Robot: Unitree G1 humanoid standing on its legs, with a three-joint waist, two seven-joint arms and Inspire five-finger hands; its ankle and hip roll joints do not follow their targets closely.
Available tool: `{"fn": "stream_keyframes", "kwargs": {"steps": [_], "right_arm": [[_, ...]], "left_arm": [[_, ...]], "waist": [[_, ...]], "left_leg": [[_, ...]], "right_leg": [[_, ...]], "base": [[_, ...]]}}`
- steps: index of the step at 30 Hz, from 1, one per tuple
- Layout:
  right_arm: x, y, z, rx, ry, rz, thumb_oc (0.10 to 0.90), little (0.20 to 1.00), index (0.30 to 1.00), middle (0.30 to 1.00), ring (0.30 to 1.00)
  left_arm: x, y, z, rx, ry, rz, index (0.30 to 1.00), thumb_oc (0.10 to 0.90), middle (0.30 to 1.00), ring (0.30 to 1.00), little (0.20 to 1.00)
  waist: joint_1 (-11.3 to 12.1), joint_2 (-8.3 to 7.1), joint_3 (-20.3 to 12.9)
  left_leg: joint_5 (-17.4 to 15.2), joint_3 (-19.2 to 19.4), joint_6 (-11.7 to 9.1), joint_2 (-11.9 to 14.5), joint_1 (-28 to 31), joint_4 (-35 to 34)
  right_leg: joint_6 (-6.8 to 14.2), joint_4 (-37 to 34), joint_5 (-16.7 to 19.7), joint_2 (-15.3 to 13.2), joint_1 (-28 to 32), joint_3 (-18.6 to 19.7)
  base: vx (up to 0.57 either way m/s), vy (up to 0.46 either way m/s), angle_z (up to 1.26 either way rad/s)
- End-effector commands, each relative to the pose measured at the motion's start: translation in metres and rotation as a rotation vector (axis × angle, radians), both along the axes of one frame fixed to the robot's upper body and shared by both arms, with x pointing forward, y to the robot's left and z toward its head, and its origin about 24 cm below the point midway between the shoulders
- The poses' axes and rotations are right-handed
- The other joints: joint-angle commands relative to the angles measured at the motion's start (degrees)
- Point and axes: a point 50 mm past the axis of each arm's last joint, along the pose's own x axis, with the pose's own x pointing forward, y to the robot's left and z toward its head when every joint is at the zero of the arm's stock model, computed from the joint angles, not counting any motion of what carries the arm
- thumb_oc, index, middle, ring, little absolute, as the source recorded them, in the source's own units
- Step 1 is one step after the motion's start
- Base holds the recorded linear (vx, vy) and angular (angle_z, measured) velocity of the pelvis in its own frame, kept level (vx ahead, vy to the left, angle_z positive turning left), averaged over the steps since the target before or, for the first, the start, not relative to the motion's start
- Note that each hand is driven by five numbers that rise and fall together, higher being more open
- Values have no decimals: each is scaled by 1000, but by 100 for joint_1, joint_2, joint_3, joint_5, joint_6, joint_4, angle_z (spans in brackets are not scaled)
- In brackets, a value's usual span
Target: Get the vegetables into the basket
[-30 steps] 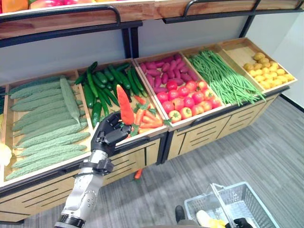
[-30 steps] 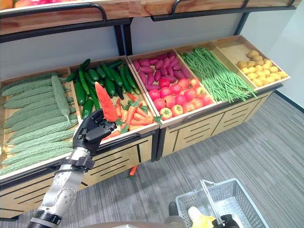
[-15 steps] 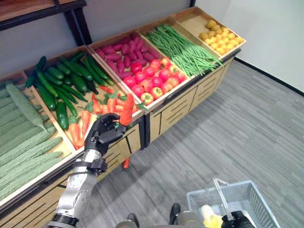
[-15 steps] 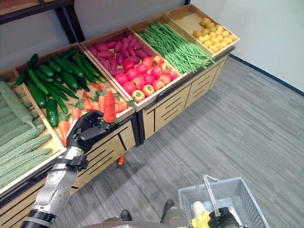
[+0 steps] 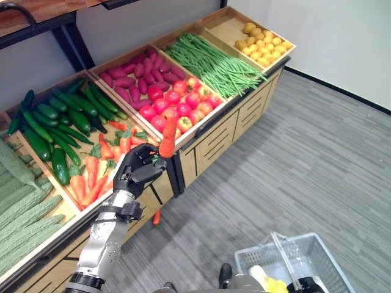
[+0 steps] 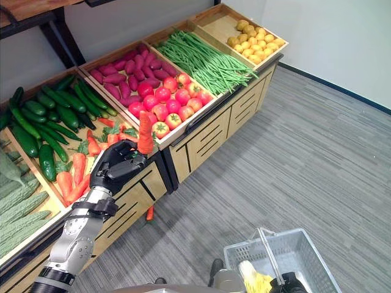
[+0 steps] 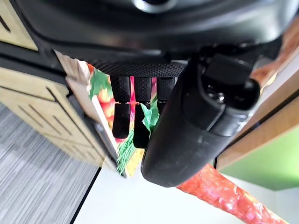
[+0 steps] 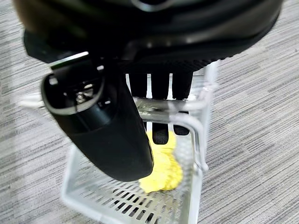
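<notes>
Orange tapered carrot [image 6: 145, 132] clamped upright in left hand [image 6: 116, 172] fingers, right hand [image 8: 140, 70] curled round wire basket [image 6: 305, 259] handle.

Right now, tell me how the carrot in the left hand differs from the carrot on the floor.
The held carrot stands upright in the left hand, above the bin's front edge; the floor carrot lies loose on the grey carpet below the stand. The held one looks larger. Both are orange.

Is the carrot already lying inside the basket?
No, the left hand holds the carrot upright by the produce stand, apart from the basket.
</notes>
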Motion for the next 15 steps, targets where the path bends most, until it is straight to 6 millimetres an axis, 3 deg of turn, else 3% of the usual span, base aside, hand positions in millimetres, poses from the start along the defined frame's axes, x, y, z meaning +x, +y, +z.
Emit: {"fn": "stream_keyframes", "kwargs": {"steps": [1, 3, 6, 7, 9, 13, 15], "right_arm": [[31, -31, 21, -108, -125, -21, 400, 300, 300, 300, 300], [30, -37, 23, -122, -113, -21, 400, 300, 300, 300, 300], [31, -39, 25, -130, -109, 4, 400, 300, 300, 300, 300], [31, -39, 25, -130, -109, 4, 400, 300, 300, 300, 300], [33, -41, 26, -136, -109, 13, 400, 300, 300, 300, 300], [33, -40, 26, -130, -114, 11, 400, 300, 300, 300, 300], [39, -36, 25, -118, -125, 14, 400, 300, 300, 300, 300]], "left_arm": [[10, -14, 69, -29, -354, -57, 300, 400, 300, 300, 300], [8, -14, 70, -26, -362, -57, 300, 400, 300, 300, 300], [6, -12, 68, -16, -360, -43, 300, 400, 300, 300, 300], [6, -12, 68, -16, -360, -43, 300, 400, 300, 300, 300], [3, -7, 69, -26, -367, -32, 300, 400, 300, 300, 300], [1, -8, 74, -35, -392, -52, 300, 400, 300, 300, 300], [1, -10, 77, -19, -404, -70, 300, 400, 300, 300, 300]], "waist": [[135, -255, 2], [314, -271, 31], [511, -249, 33], [503, -251, 21], [546, -150, -2], [454, -79, -50], [419, -142, -105]], "left_leg": [[435, -1005, -406, -80, -779, 520], [244, -1927, -342, -334, -868, 256], [323, -3171, -339, -528, -1070, 19], [341, -3178, -337, -534, -1088, 11], [478, -3691, -390, -582, -1130, -261], [430, -3426, -310, -589, -964, -338], [242, -3192, -119, -715, -776, -355]], "right_leg": [[306, -364, 107, -224, 322, 88], [335, -386, 94, -206, 330, 355], [359, -402, 121, -131, 304, 804], [361, -408, 132, -136, 290, 798], [378, -407, 121, -68, 288, 1112], [471, -332, 100, -166, 338, 1240], [607, -259, 197, -314, 268, 1489]], "base": [[-93, -81, -61], [25, -5, -70], [43, 7, -84], [29, 18, -93], [43, 97, -81], [58, 200, -51], [44, 312, -66]]}}
